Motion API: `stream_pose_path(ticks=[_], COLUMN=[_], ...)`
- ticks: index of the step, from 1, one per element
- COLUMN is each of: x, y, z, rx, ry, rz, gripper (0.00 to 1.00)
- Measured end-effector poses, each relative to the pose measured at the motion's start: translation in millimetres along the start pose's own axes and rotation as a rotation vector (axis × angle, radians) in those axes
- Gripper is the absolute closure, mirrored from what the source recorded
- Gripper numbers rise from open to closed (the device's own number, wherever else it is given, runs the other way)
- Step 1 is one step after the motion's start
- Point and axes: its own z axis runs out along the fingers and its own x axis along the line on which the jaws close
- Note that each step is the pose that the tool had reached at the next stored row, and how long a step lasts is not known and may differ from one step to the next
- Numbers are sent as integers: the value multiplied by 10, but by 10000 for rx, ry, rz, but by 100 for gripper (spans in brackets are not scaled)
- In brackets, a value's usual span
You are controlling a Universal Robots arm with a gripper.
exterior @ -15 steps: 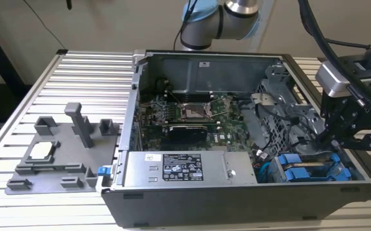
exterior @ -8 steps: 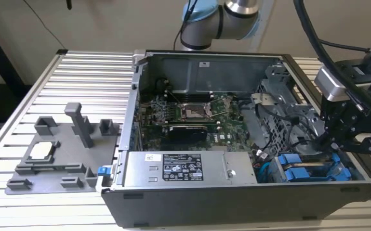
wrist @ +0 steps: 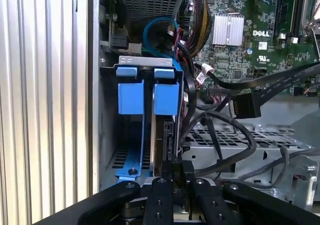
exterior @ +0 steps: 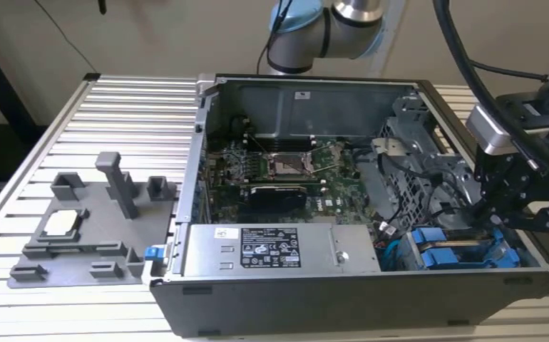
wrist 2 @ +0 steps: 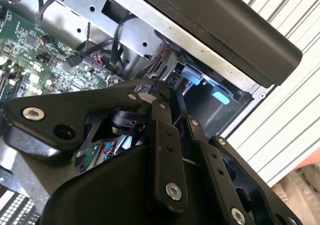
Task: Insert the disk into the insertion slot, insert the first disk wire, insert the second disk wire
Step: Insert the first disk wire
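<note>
In the exterior view's lower right corner of the open computer case, two blue-fronted carriers sit side by side in the grey drive cage point(exterior: 465, 231). The disk point(wrist: 165, 99) point(exterior: 428, 236) is the carrier nearer the motherboard, and it sits inside the insertion slot point(wrist: 145, 60). Its dark edge runs back towards my gripper point(wrist: 175, 169) point(exterior: 491, 217) point(wrist 2: 167, 94). The fingers point(wrist: 162, 187) stand very close together at the disk's rear end, pinching what looks like a dark plug of a disk wire point(wrist: 212, 147). A black flat connector point(wrist: 245, 105) hangs free beside the cage.
The other blue-fronted drive point(wrist: 131, 97) sits next to the case wall. Black and blue cables point(wrist: 160, 27) crowd the space between the cage, the motherboard point(exterior: 284, 167) and the power supply point(exterior: 274, 249). A grey fixture point(exterior: 84, 228) lies on the ribbed table at the exterior view's left.
</note>
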Motion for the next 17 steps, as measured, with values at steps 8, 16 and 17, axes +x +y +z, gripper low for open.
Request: stream_pose_path(ticks=[8, 16, 17], x=[13, 20, 21], y=[2, 4, 4], z=[23, 48, 51], rx=[0, 1, 0], ry=[2, 2, 2], rz=[3, 3, 3], gripper=[81, 81, 81])
